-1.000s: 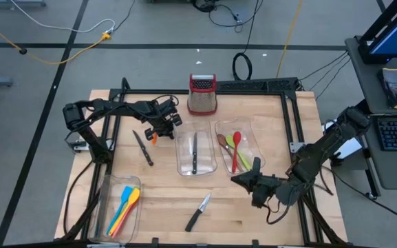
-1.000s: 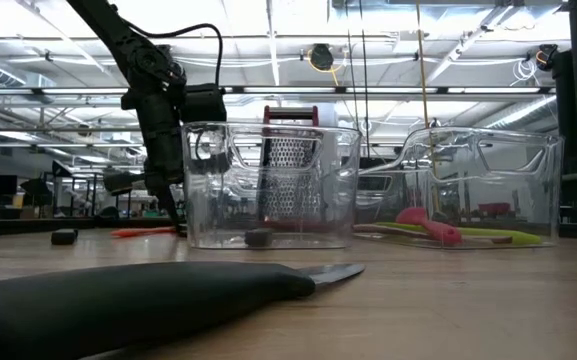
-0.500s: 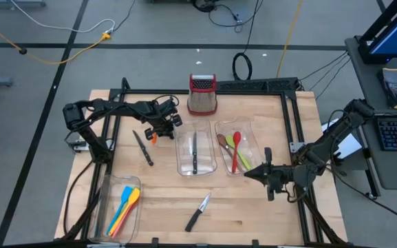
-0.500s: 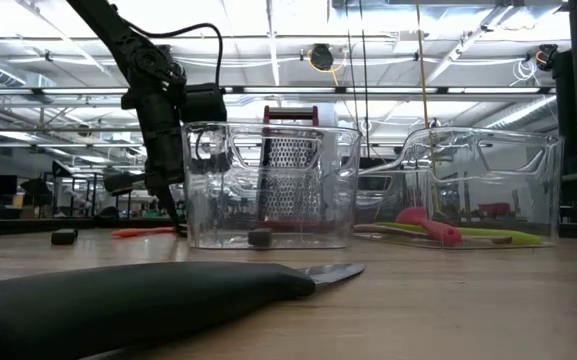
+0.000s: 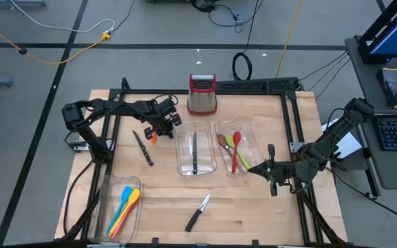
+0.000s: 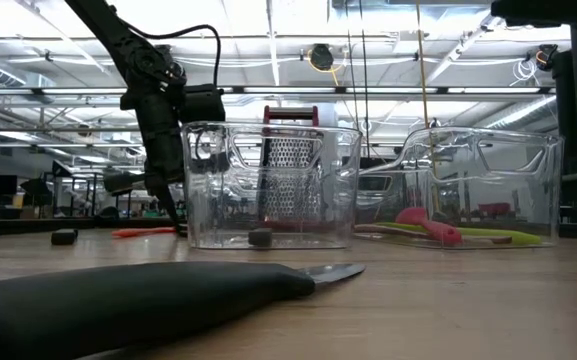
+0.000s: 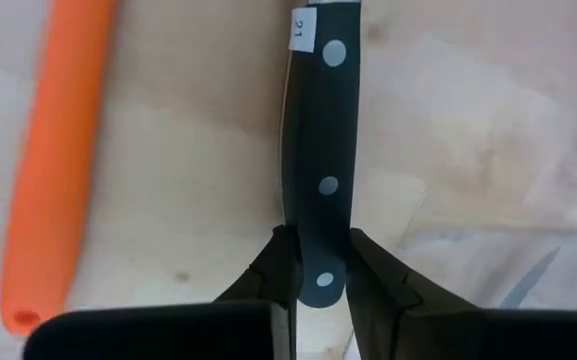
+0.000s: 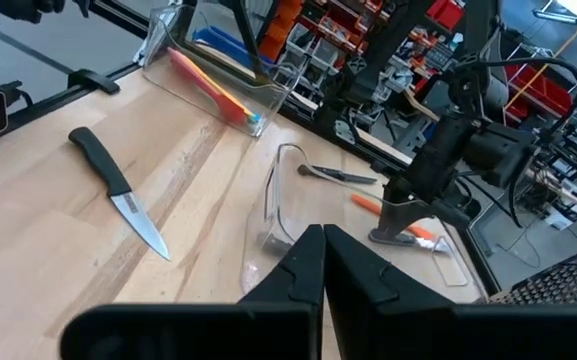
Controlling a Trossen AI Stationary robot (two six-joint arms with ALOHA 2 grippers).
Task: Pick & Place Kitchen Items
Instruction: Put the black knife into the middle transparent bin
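On the tabletop [image 5: 164, 200], the left gripper [image 7: 315, 272] has its fingers [image 7: 280, 268] clamped on a black knife handle [image 7: 320, 150], beside an orange utensil [image 7: 53, 160]. The right gripper [image 8: 323, 262], fingers pressed together and empty, hovers near the spoon tray [image 5: 250, 134].

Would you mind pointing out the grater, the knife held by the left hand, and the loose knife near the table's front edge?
Grater [image 5: 202, 95]: high view, on its metal body.
Held knife [image 7: 320, 190]: left wrist view, on its black handle, by the middle rivet.
Loose knife [image 5: 198, 213]: high view, on its handle.
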